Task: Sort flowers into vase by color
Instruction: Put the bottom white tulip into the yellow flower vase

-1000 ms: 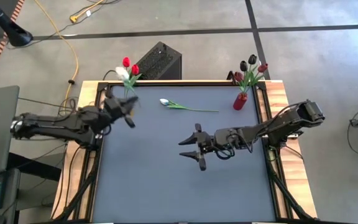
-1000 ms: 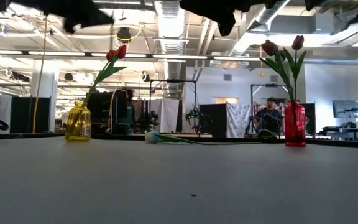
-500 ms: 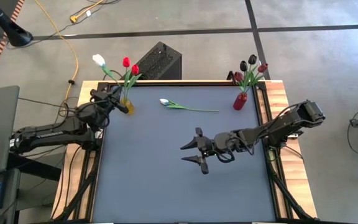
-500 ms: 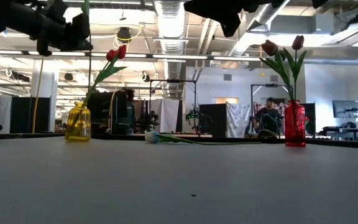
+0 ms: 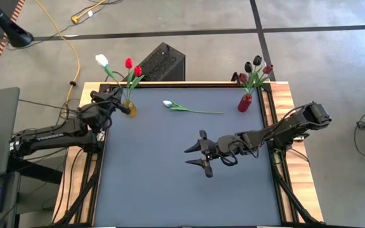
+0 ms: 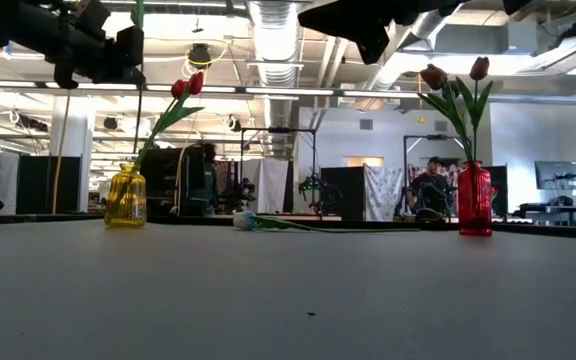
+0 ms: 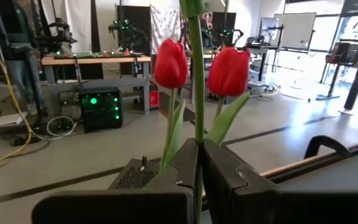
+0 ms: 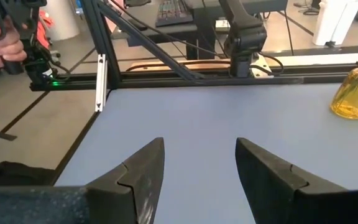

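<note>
— What's the left pincer holding?
— A thin green stem, squeezed tight, right over the round yellow glass vase. Its white flower sticks up.
— And the right pincer?
— Half open, empty, over the smooth grey table. Another white flower lies flat there.

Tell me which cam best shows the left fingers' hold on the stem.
Left wrist view: the left gripper has its fingers shut on the green stem, close up. High view shows the same gripper small, with the white tulip out past the table edge. Low view shows the dark gripper and the stem too. Right wrist view misses it.
</note>
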Action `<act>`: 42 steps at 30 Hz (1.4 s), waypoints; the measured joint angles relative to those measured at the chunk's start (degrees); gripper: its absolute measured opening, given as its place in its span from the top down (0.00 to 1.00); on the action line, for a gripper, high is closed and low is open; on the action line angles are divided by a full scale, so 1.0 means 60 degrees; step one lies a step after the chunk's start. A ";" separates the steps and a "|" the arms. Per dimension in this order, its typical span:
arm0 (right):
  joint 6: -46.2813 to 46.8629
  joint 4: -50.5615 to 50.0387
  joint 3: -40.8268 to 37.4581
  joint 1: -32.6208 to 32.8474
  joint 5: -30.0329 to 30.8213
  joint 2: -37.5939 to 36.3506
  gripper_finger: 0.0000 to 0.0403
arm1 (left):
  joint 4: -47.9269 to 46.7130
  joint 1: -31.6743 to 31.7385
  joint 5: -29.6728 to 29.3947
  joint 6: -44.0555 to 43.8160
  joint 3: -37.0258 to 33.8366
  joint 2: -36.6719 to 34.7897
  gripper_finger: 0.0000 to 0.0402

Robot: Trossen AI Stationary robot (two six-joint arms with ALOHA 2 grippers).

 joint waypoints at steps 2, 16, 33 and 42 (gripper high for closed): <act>0.0000 -0.0004 0.0000 0.0000 0.0000 0.0000 0.45 | -0.0010 0.0000 -0.0108 0.0066 0.0009 0.0002 1.00; 0.0000 -0.0004 0.0000 0.0000 0.0000 0.0004 0.45 | -0.0379 0.0959 0.0394 -0.0366 0.0009 0.0042 1.00; 0.0004 -0.0066 0.0004 0.0004 0.0000 0.0004 0.45 | -0.0462 0.1941 0.1230 -0.1564 -0.0685 0.0373 1.00; 0.0073 -0.0063 0.0004 0.0007 -0.0004 0.0004 0.45 | -0.0955 0.1963 0.1389 -0.2373 -0.0723 0.0373 1.00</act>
